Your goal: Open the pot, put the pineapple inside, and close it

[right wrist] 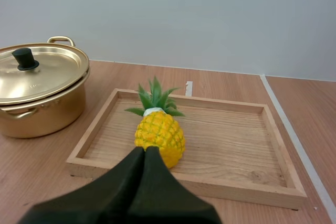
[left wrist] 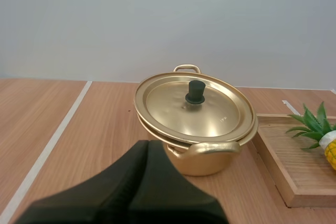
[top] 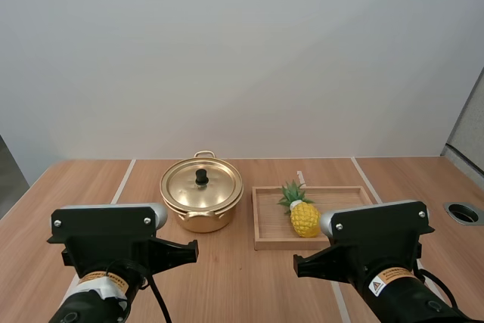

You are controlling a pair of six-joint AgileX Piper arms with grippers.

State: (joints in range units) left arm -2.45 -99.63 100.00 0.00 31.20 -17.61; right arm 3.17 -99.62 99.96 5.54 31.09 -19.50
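Pineapple [left wrist: 329, 151] and wooden tray [left wrist: 289, 162] partly out of frame

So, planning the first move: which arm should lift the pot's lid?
Left. The left fingers sit before the pot, knob straight ahead; the right fingers face the pineapple in the tray.

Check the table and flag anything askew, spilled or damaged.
Nothing stands out. The lid sits closed on the pot, the pineapple lies whole in the wooden tray, and the table shows no spill.
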